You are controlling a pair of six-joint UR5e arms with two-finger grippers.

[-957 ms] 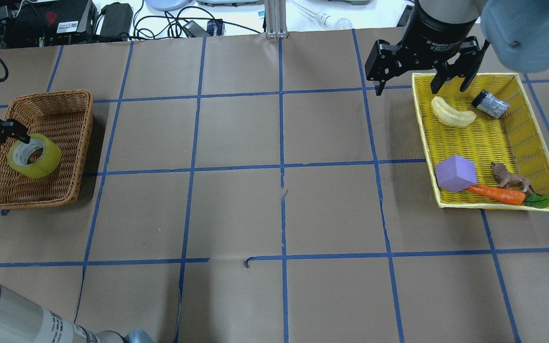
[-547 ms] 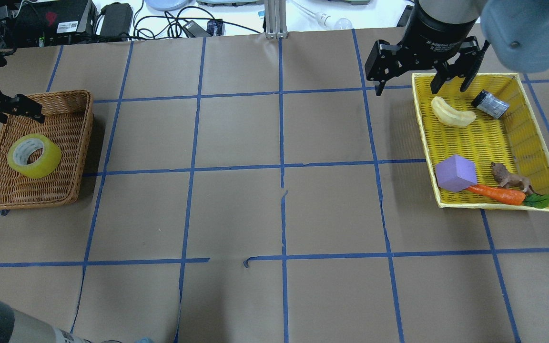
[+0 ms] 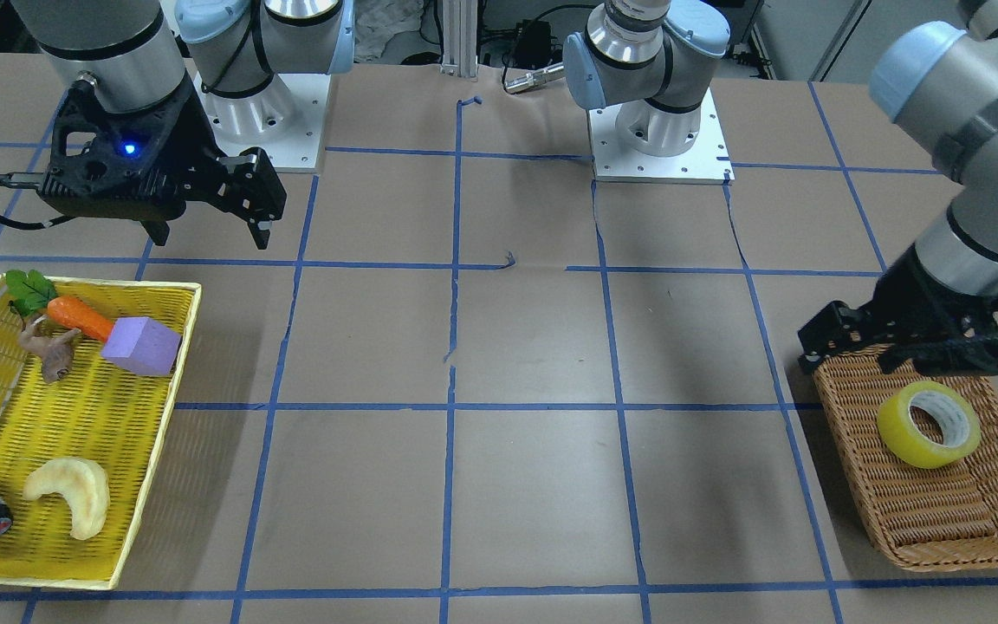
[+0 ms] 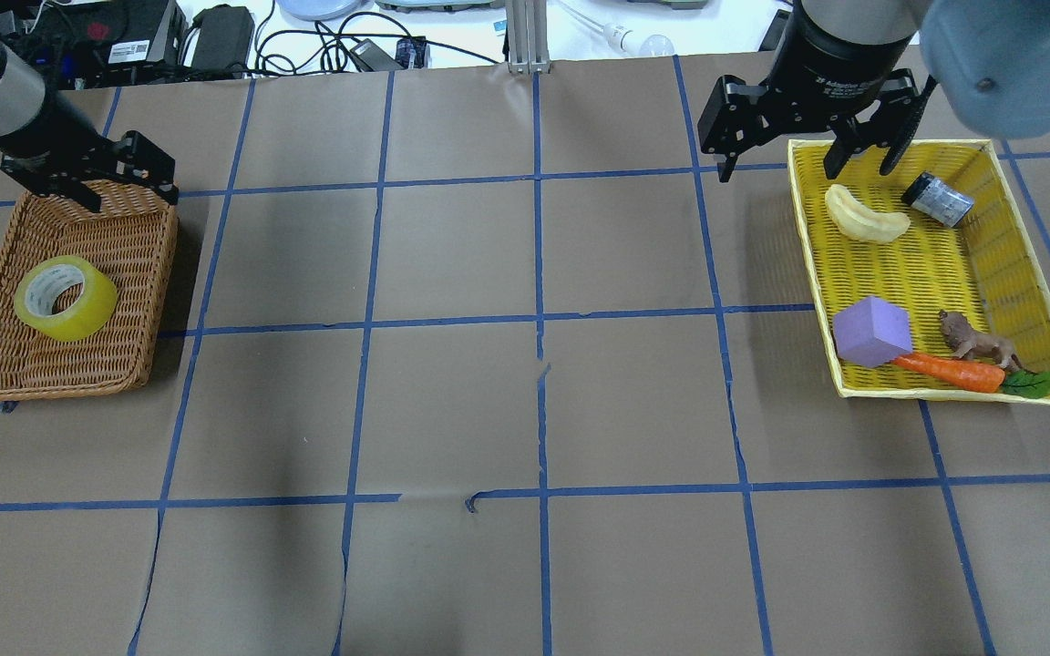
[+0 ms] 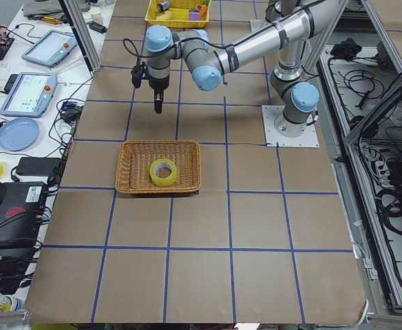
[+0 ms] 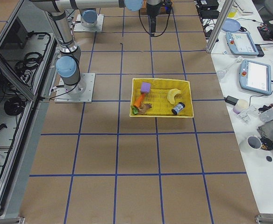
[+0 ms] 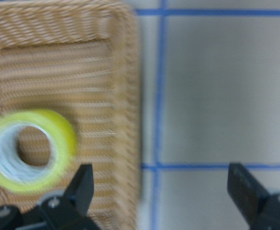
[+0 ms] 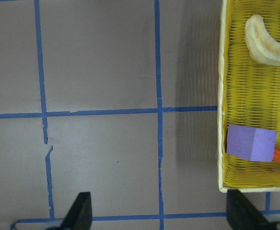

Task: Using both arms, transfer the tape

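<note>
Nearest the robot, the table (image 4: 452, 410) was covered in brown paper marked into squares by blue lines. Farther out, on the robot's left, a wicker basket (image 4: 78, 364) was set on it. The tape (image 4: 97, 305) was lying flat inside, near the basket's middle, enclosed by the woven wall on every side. On the robot's right, well apart from the basket, a yellow tray (image 4: 926, 264) was seen. At its near end a purple block (image 4: 871, 331), a carrot (image 4: 949, 369) and a small lion figure (image 4: 976, 342) were crowded together. A pale crescent (image 4: 864, 217) and a small grey cylinder (image 4: 938, 199) were lying toward its far end.

Farther still, the left gripper (image 4: 131, 199) was held above the basket's far right corner, its fingers spread wide and nothing between them. In the left wrist view one finger was seen over the basket and the other over bare paper, with the tape clear of both. The right gripper (image 4: 803, 169) was held over bare paper to the tray's left, likewise spread wide and holding nothing. The table's far right corner was hidden in the overhead view by the right arm's light blue joint cap (image 4: 1008, 55). Beyond the far edge, cables and power bricks (image 4: 306, 41) were crowded beside a metal post (image 4: 525, 36).
</note>
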